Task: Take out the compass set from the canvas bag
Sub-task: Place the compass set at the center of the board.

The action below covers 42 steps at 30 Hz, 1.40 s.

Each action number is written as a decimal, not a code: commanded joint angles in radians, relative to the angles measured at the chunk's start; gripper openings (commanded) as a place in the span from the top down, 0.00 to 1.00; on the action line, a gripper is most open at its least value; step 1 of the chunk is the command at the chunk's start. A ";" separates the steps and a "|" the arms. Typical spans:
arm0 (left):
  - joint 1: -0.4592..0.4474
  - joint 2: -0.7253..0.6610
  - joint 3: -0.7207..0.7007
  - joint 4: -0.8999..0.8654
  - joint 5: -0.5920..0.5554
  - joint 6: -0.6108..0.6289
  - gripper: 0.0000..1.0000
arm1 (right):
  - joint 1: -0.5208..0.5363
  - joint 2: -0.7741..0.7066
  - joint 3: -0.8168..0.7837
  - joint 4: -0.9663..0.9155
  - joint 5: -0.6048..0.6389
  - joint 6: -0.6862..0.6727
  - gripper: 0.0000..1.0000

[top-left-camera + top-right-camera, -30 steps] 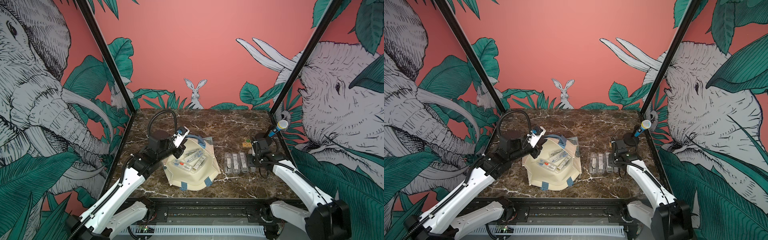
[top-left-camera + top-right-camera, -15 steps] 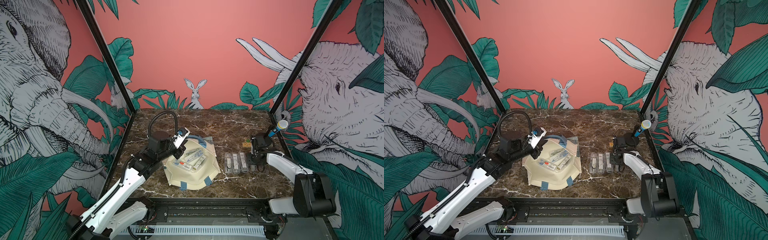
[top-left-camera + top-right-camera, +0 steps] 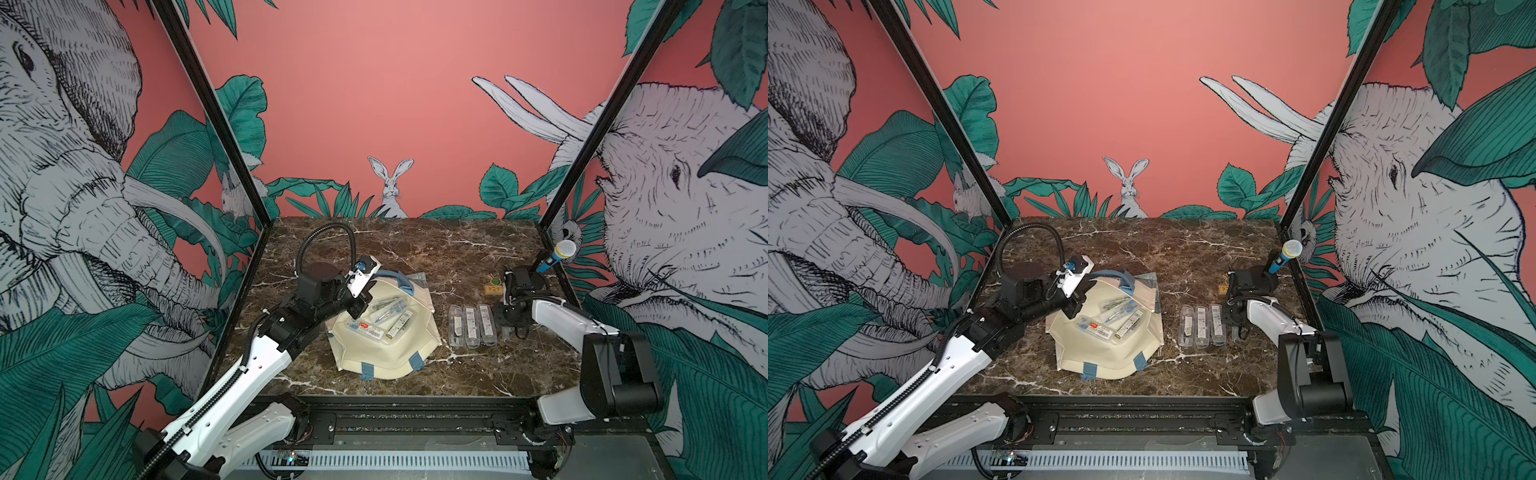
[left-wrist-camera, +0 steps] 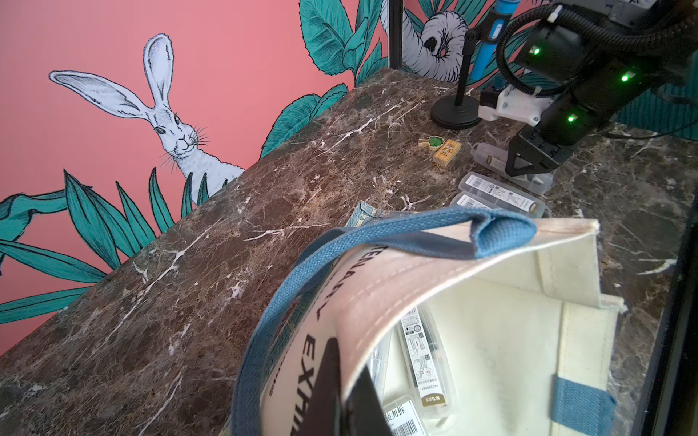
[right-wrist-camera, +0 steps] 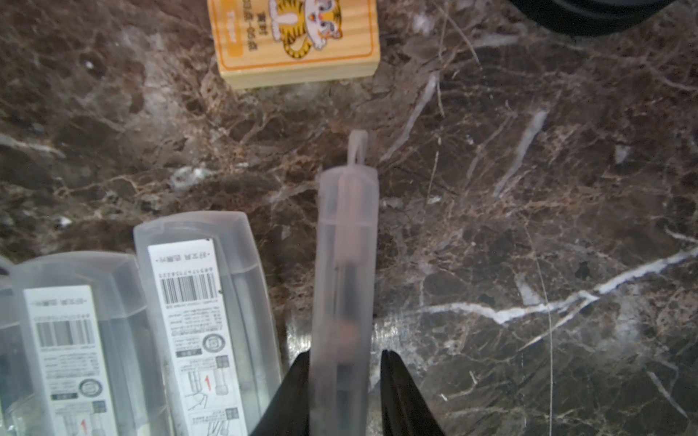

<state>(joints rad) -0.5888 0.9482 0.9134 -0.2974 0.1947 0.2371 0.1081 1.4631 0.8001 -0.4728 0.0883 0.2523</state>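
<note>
The cream canvas bag (image 3: 382, 353) (image 3: 1100, 357) lies open on the marble table. My left gripper (image 3: 360, 309) (image 4: 347, 358) is shut on the bag's lettered rim (image 4: 377, 294) and holds the mouth up. Several clear compass set cases (image 3: 388, 318) (image 4: 423, 362) lie inside. Three more cases (image 3: 471, 326) (image 5: 196, 302) lie in a row right of the bag. Beside them a further case (image 5: 345, 264) stands on its narrow edge between the jaws of my right gripper (image 5: 343, 355) (image 3: 509, 324). The jaws are open, with a gap on one side.
A wooden tiger block (image 5: 298, 37) (image 3: 494, 289) and a small green tree piece (image 4: 434, 141) lie just behind the row. A blue microphone (image 3: 555, 255) on a black stand (image 4: 455, 109) is at the back right corner. The blue strap handle (image 4: 377, 238) arches over the bag's mouth.
The right arm's elbow has swung forward and inward while its gripper stayed by the row. Its jaws have parted from the case. The left arm and the bag have not moved.
</note>
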 commanded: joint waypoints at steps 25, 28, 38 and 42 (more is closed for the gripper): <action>-0.003 -0.015 -0.011 0.068 0.025 -0.001 1.00 | -0.004 -0.048 -0.004 -0.012 0.004 0.001 0.51; -0.003 -0.017 -0.012 0.068 0.023 -0.002 1.00 | -0.005 -0.055 -0.006 -0.010 0.009 0.002 0.50; -0.004 -0.018 -0.012 0.070 0.024 -0.005 1.00 | -0.004 -0.055 -0.011 0.000 0.010 0.004 0.47; -0.003 -0.017 -0.014 0.073 0.027 -0.007 1.00 | -0.004 -0.054 -0.012 0.000 0.007 0.007 0.46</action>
<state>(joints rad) -0.5888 0.9482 0.9073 -0.2844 0.2016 0.2363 0.1081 1.4250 0.7994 -0.4747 0.0757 0.2523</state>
